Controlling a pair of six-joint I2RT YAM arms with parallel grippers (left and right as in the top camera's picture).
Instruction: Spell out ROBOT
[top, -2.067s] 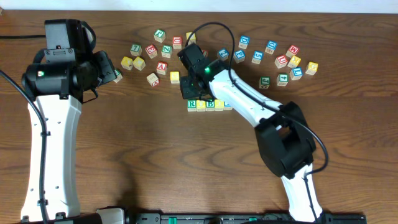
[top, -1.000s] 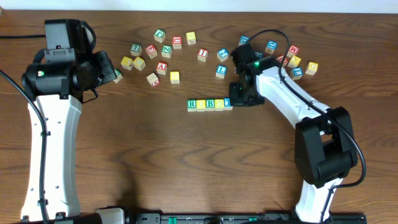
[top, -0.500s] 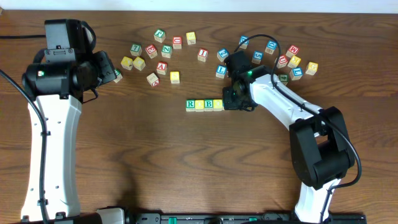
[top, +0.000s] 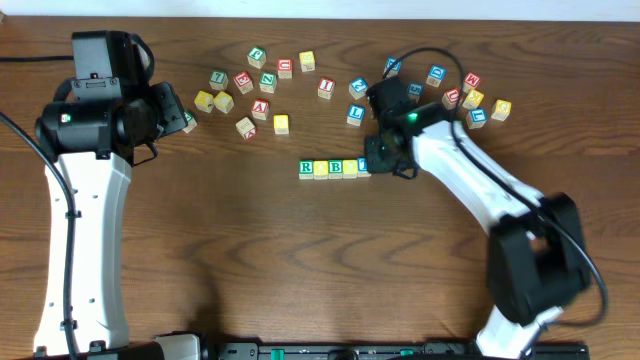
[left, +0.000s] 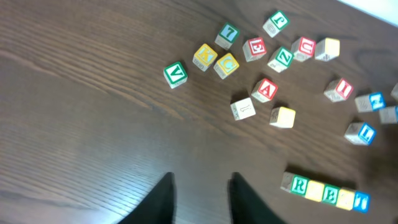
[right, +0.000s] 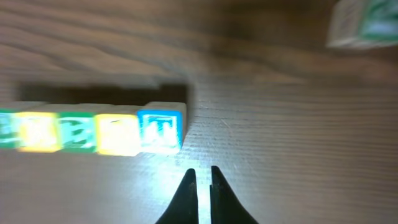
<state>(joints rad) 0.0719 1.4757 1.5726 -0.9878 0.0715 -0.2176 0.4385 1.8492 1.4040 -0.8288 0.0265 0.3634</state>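
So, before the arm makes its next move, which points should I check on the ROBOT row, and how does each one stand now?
1. The row has five blocks side by side in one line: ok.
2. R, B and the T block sit first, third and fifth: ok.
3. The yellow blocks in second and fourth place show O: cannot tell, their faces are too blurred.
4. The right tool holds nothing, fingers almost shut: ok.
5. The right tool is apart from the T block: ok.
6. The left tool is open, empty and away from the row: ok.
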